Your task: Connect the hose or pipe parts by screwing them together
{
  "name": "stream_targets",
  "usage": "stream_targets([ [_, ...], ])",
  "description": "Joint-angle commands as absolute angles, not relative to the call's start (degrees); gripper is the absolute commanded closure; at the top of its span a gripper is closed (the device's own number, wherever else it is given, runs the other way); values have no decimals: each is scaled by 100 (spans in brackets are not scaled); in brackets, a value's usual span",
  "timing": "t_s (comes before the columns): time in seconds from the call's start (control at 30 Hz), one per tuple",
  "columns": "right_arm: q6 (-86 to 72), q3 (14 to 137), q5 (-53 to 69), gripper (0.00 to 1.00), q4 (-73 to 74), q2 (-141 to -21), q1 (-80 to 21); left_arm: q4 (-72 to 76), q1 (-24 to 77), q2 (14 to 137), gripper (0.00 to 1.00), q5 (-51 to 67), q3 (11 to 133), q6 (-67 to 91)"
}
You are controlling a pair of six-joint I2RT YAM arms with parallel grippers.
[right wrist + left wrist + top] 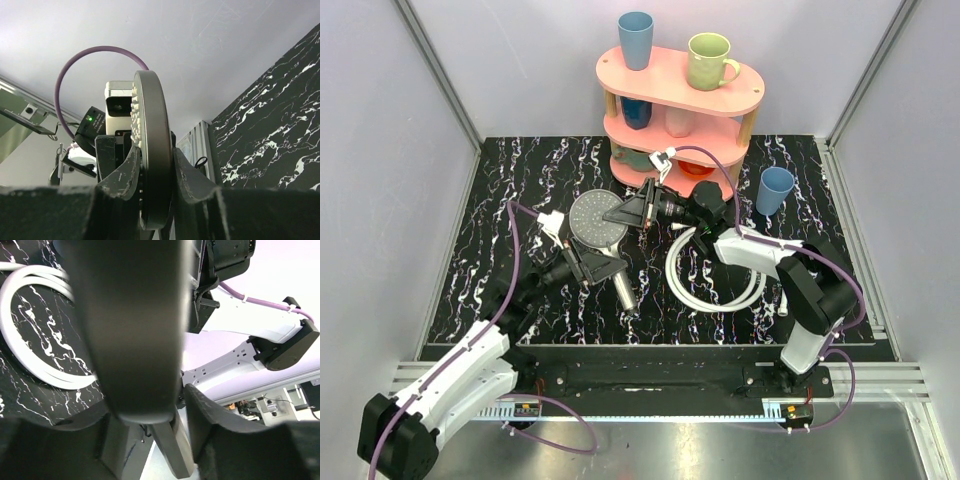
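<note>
**Shower head braced at both ends, hose not yet picked up**

Nearest the bases, the left end effector [583, 268] is closed narrow around the dark handle [620, 287] of the shower head [595, 216]. In the left wrist view, both fingers appear to press against it. This grip probably steadies the threaded end, which points towards the near edge, so that a fitting can be turned onto it.

Just to the right, the white hose [20, 342] lies coiled on the black marbled worktop [520, 300], untouched by either arm. Its end fittings are too small to make out.

Further back, the right end effector [642, 212] clamps the rim of the round grey face, holding the disc on edge. That second grip likely stops the head twisting.

Behind them stands a pink shelf [680, 85] carrying cups.
</note>
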State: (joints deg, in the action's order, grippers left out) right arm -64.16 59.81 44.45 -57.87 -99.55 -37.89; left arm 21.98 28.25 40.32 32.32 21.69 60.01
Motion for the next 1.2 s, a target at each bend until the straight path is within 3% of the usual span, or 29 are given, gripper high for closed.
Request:
stream_targets([
  [0.0, -6442, 6029, 4342, 100, -6117, -9923, -3841, 2637, 2856, 4052, 58, 3024, 2197, 6012],
  [0.2, -6460, 6021, 4421, 100, -6170, -9975, -3832, 2610, 2856, 4113, 69, 2953, 2188, 5994],
  [0.3, -6416, 6038, 4474, 99, -6144, -9976, -3832, 2698, 2856, 4175, 100, 2962, 2171, 6073],
  [0.37, -6302, 6064, 4465, 84, -5864, -9915, -3841, 2681, 2856, 4210, 100, 2953, 2206, 6126],
  [0.4, -6084, 6073, 4430, 68, -5697, -9871, -3832, 2602, 2865, 4245, 100, 2962, 2241, 6126],
  [0.5, -5330, 6091, 4150, 50, -4688, -9520, -3832, 1938, 2813, 4271, 100, 2848, 2521, 5820],
  [0.53, -5117, 6091, 4018, 40, -4093, -9397, -3823, 1681, 2717, 4280, 100, 2795, 2644, 5540],
  [0.63, -4379, 6126, 3394, 24, -2959, -8922, -3762, 854, 2288, 4368, 100, 2759, 3093, 5108],
  [0.77, -3781, 6135, 2788, 13, -2067, -8553, -3473, 624, 1426, 4473, 100, 3417, 3392, 5080],
  [0.93, -2174, 6844, 1646, 12, -190, -8586, -3120, -375, 485, 4614, 100, 3885, 3884, 4363],
  [1.07, -960, 7426, 39, 12, 799, -9016, -3111, -1089, 177, 4536, 100, 3876, 4210, 3683],
  [1.17, -160, 7637, -19, 14, 966, -9367, -3094, -1222, 149, 4447, 100, 4085, 4123, 3638],
])
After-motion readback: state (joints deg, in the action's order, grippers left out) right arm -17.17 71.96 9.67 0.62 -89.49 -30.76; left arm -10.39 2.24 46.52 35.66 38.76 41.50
